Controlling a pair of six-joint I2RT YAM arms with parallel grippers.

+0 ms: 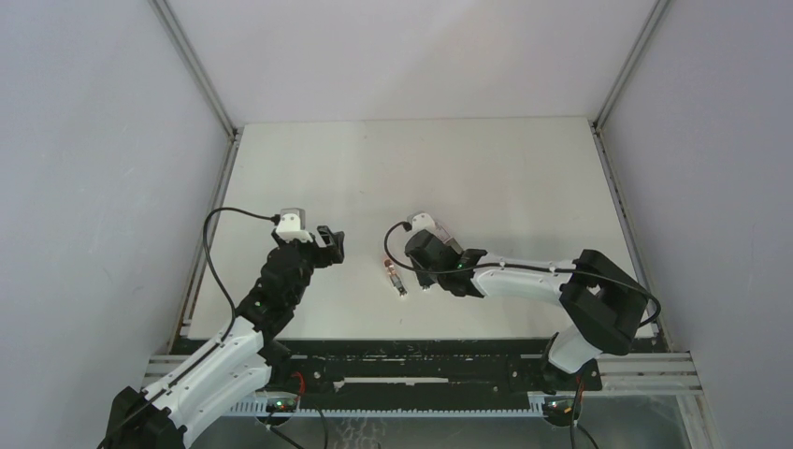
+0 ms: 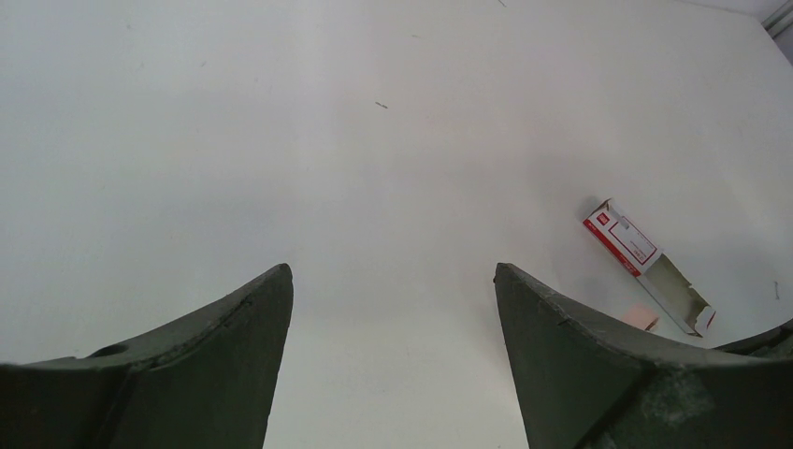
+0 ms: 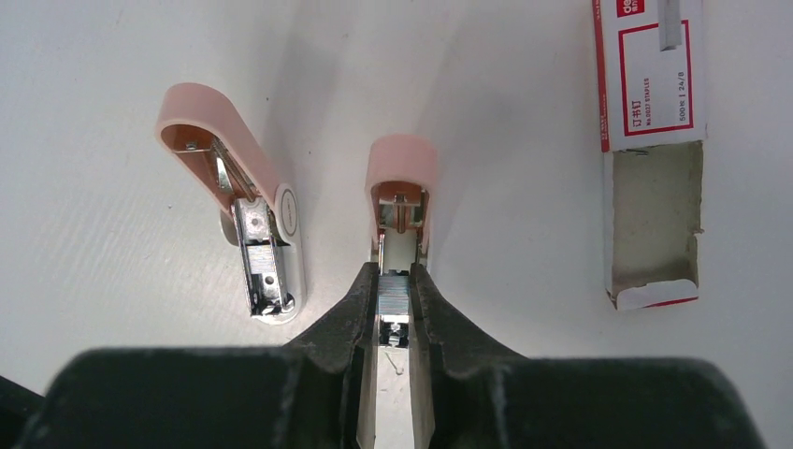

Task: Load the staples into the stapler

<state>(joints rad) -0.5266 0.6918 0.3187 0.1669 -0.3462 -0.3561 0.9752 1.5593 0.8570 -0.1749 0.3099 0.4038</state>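
Note:
In the right wrist view, an open pink stapler [image 3: 401, 182] lies straight ahead of my right gripper [image 3: 395, 277]. The gripper is shut on the staples [image 3: 395, 299], a short grey strip held between the fingertips right over the stapler's metal channel. A second open pink stapler [image 3: 245, 213] lies to its left. In the top view the right gripper [image 1: 412, 272] hangs low over the stapler [image 1: 397, 279] at the table's middle. My left gripper [image 1: 333, 245] hovers to the left of them, open and empty, with its fingers [image 2: 252, 318] wide apart over bare table.
The staple box [image 3: 652, 112], white with a red-marked label and its end flap open, lies to the right of the staplers. The left wrist view shows the box [image 2: 636, 251] too, at the right. One loose bent staple [image 3: 396, 363] lies on the table between the right fingers.

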